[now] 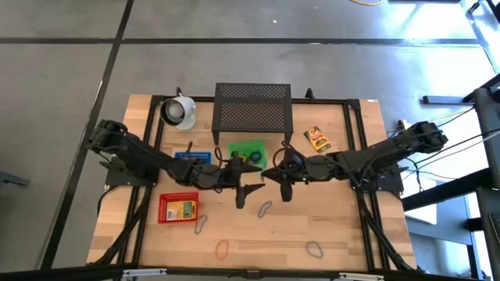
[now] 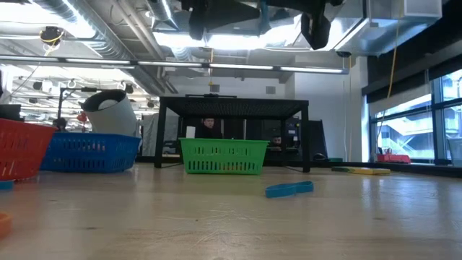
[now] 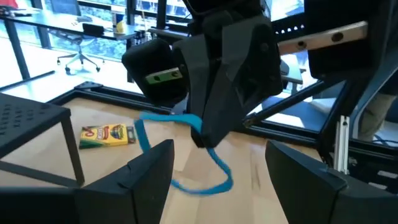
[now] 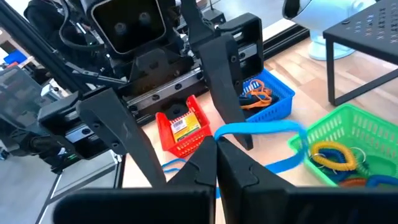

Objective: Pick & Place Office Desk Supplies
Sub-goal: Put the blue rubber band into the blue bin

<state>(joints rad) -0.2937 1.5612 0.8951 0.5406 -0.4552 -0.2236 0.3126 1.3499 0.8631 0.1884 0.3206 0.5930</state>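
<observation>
My right gripper (image 4: 216, 144): jaws pressed shut on a blue rubber band (image 4: 261, 129), which hangs from the tips as a loose loop above the middle of the tabletop (image 1: 336, 226).

My left gripper (image 1: 248, 190): jaws spread wide, nothing between them, facing the right gripper and just beside it. In its wrist view the same blue band (image 3: 205, 168) dangles beyond its two fingers (image 3: 140, 180).

Green basket (image 1: 247, 153): just behind both grippers, holding coiled bands, yellow and blue among them.

Blue basket (image 1: 193, 157): left of the green one, partly under the left arm; it seems to hold orange and blue bands, though the view is poor.

Red basket (image 1: 178, 208): nearer the front on the left, with a yellow crayon box inside.

Second crayon box (image 1: 316, 138): loose on the tabletop, right of the black mesh stand (image 1: 253, 107).

White cup (image 1: 180, 112): left of the stand.

Loose bands: blue (image 1: 264, 208) below the grippers, blue (image 1: 201, 224) beside the red basket, orange (image 1: 223, 249) and grey (image 1: 314, 250) near the front edge.
</observation>
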